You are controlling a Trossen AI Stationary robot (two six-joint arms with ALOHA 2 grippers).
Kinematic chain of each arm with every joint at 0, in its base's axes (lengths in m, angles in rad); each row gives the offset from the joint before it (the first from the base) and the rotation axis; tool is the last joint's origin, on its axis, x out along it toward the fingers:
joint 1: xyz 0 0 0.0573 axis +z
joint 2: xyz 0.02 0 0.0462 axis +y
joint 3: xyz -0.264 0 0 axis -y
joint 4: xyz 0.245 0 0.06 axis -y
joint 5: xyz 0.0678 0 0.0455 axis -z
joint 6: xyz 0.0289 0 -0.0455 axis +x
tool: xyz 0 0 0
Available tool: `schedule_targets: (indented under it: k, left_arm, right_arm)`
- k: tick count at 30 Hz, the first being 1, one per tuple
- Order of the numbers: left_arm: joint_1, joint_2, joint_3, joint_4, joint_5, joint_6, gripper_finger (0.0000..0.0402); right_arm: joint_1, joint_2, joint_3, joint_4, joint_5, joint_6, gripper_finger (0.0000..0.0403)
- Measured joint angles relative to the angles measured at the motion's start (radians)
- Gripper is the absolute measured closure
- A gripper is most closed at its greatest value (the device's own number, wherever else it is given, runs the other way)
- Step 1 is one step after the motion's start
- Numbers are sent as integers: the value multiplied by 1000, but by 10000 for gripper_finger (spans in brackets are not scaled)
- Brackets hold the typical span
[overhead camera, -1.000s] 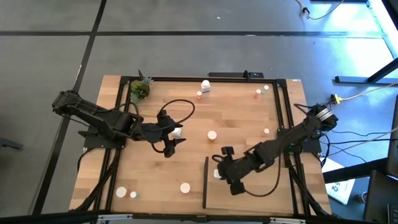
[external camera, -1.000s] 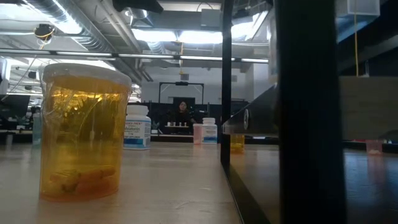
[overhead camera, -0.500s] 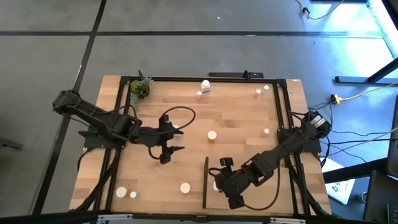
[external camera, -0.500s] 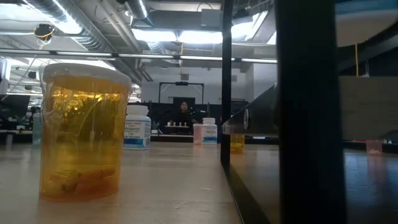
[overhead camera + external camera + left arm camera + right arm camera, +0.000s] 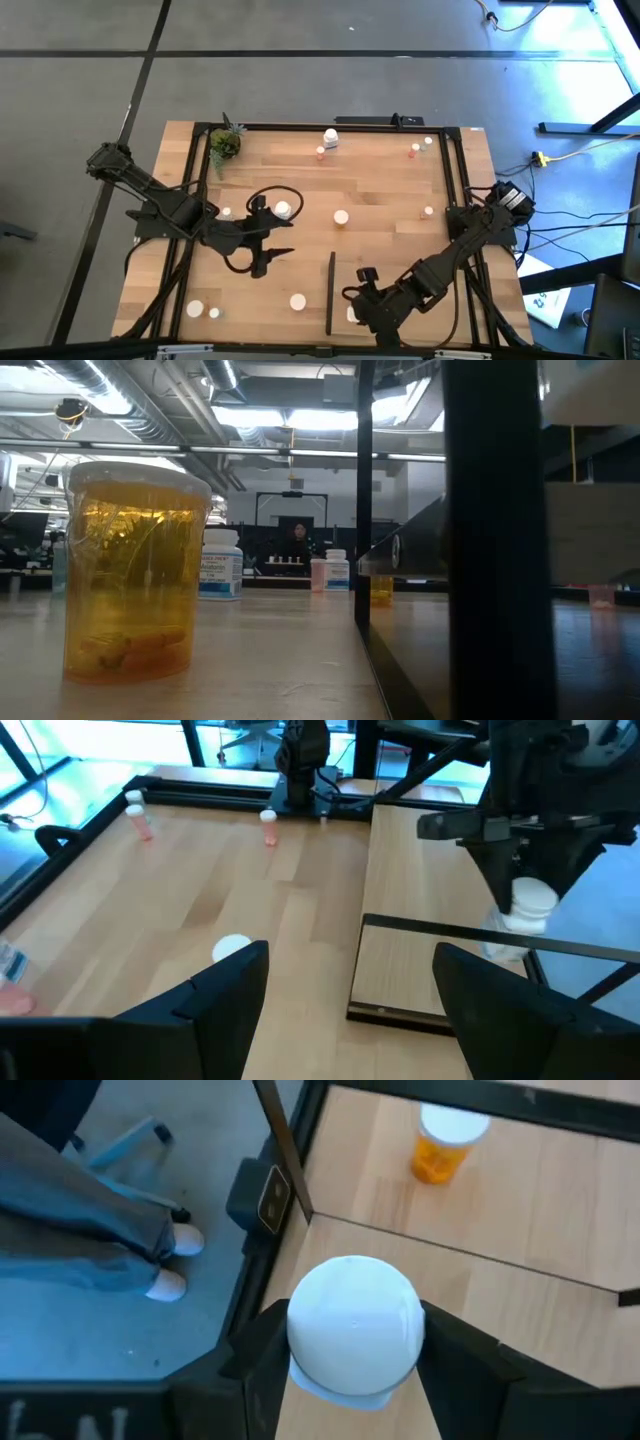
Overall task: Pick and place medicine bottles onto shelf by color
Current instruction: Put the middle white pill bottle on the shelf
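My right gripper (image 5: 362, 308) is over the light-wood shelf (image 5: 400, 265), near its near edge, shut on a white-capped medicine bottle (image 5: 352, 1330). My left gripper (image 5: 270, 252) hangs open left of the shelf's black strip (image 5: 331, 292), with nothing between its fingers. A white bottle (image 5: 283, 209) stands just beyond it, toward the far edge. Other small bottles stand on their bases on the table: a white-capped one (image 5: 341, 216) mid-table, an amber one (image 5: 447, 1142) left of the strip, and white and pink ones (image 5: 330, 138) at the far edge. My right gripper pinches the white bottle between its two fingers (image 5: 262, 1370), by the sides just under the cap (image 5: 533, 900). The fingers slant down from above. The bottle is upright over the shelf panel; its base is clear of the wood.
A green potted plant (image 5: 225, 145) sits in the far left corner. Two white bottles (image 5: 195, 309) stand near the front left. Black frame rails (image 5: 455, 180) border the tabletop. In the low view the amber bottle (image 5: 135, 570) stands close to the camera. A person's legs (image 5: 90, 1210) show beside the table.
My left gripper has drawn back toward the table's near edge, away from the white bottle, which stays standing. My right gripper has carried its white bottle toward the near edge over the shelf, upright throughout.
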Motion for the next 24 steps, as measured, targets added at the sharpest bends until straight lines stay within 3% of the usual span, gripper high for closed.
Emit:
schedule_targets:
  k: [21,24]
  left_arm:
    - [0,0,0,-2,-1,7,124]
    - [0,0,0,-2,40,16,124]
  right_arm:
    - [6,8,-105,162,29,31,211]
    - [6,8,-105,168,29,31,211]
